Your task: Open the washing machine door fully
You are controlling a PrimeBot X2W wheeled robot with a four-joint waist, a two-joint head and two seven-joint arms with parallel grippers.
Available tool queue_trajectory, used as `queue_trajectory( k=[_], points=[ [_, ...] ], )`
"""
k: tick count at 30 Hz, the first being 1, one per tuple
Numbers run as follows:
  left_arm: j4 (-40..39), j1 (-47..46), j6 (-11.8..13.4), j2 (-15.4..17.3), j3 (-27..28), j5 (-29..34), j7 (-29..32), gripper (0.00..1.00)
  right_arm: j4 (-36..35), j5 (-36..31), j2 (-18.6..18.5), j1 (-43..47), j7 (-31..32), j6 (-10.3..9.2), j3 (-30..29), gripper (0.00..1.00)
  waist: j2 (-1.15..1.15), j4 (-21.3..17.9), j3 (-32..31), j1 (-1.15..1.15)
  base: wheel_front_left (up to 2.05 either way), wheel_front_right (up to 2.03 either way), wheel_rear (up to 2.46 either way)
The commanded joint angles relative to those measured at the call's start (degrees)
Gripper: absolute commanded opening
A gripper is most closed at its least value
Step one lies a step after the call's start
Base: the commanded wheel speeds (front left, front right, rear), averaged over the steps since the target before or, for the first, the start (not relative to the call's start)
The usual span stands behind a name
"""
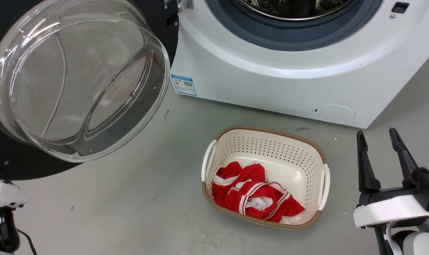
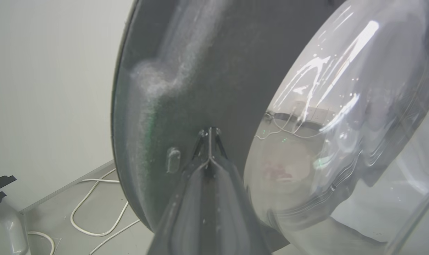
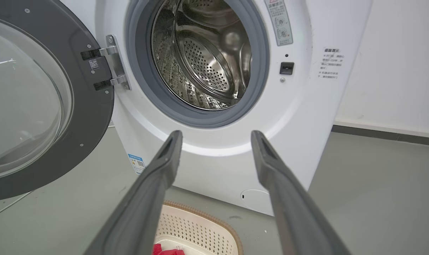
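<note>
The left gripper (image 2: 209, 132), fingers pinched together, rests its tips against the dark ring of the door (image 2: 200, 71), likely to push it wider; the right gripper (image 3: 216, 134) hangs spread wide, idle.

Glossy clear glass door (image 1: 76, 78) (ring (image 3: 94, 106) perhaps matt plastic), shiny steel drum (image 3: 207, 60)

Grey floor (image 1: 129, 198); plain white wall (image 3: 395, 71); white cables (image 2: 97, 235) on the floor.
</note>
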Motion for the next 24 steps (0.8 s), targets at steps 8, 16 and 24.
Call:
queue_trajectory(
  k=[8,16,24],
  points=[
    [-7.5,5.9,-0.1,-4.8,2.6,3.7,-0.1,0.0,2.1,1.7,0.0,1.2,-1.6,-0.04,0.1,1.0,0.0,-1.2,-3.9,-0.01,0.0,0.0,0.0],
    [-17.1,13.8,-1.1,-10.9,0.0,8.1,-0.1,0.0,3.3,2.7,0.0,2.5,-2.3,-0.04,0.2,1.0,0.0,-3.0,-7.4,-0.01,0.0,0.0,0.0],
    [-21.1,18.1,-1.7,-14.0,-5.0,9.2,-0.1,0.41,3.9,3.3,0.0,3.6,-2.7,-0.04,0.5,1.0,0.0,-5.5,-9.5,-0.01,0.0,0.0,0.0]
  ],
)
